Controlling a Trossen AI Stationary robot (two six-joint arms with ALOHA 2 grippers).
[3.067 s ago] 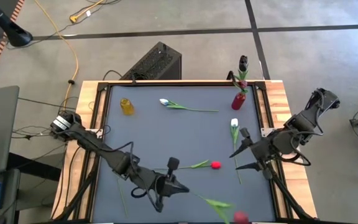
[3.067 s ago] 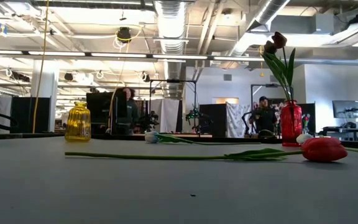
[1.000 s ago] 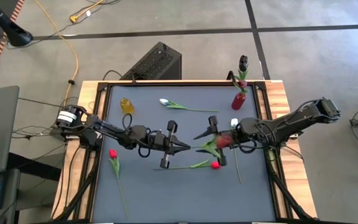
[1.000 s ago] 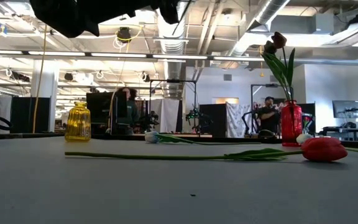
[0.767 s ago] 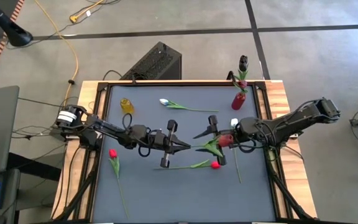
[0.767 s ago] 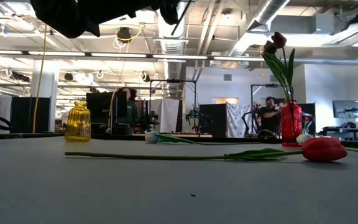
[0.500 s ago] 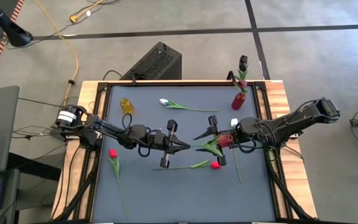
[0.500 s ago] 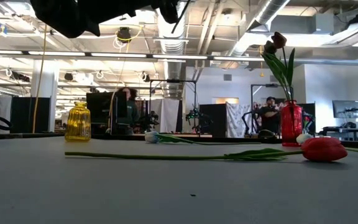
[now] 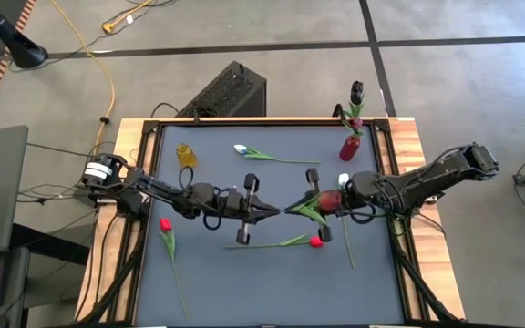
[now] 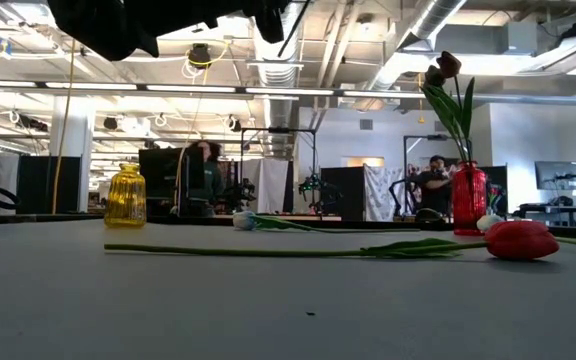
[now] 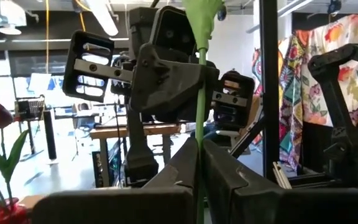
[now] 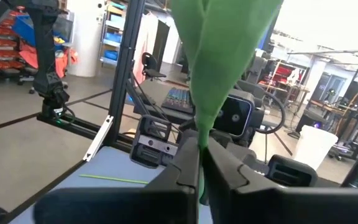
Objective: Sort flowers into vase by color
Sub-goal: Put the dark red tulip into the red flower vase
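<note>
A red flower [image 9: 329, 202] with a green leaf [image 9: 313, 215] hangs above the table's middle, between my two grippers. My left gripper [image 9: 273, 211] comes from the left and is shut on its stem. My right gripper [image 9: 292, 209] comes from the right and is shut on the same stem, just beside the left one. Another red flower [image 9: 315, 241] lies flat on the mat below them. A red vase [image 9: 350, 146] with dark flowers stands at the far right, a yellow vase [image 9: 186, 155] at the far left. My left gripper pinches the thin green stem [image 11: 199, 134] between its two fingers, near the stem's free end. The fingers lie level and point toward the table's right. The stem runs on past them toward the right gripper, clear of the table. My right gripper pinches the stem at the leaf's base [image 12: 200, 163] between its two fingers. The fingers lie level and point toward the table's left. The leaf [image 12: 222, 50] spreads wide just past the fingertips, and the flower is lifted clear of the mat.
A white flower [image 9: 241, 148] lies at the far middle, and another white flower [image 9: 343, 180] lies by the right arm. A red flower [image 9: 165, 224] lies near the left edge. A black box [image 9: 226, 91] stands beyond the far edge.
My right gripper has shut on the stem at the leaf's base; a second ago its fingers stood apart around it. My left gripper has kept its hold and moved from near the near edge to the table's middle, and the flower stays lifted between the two.
</note>
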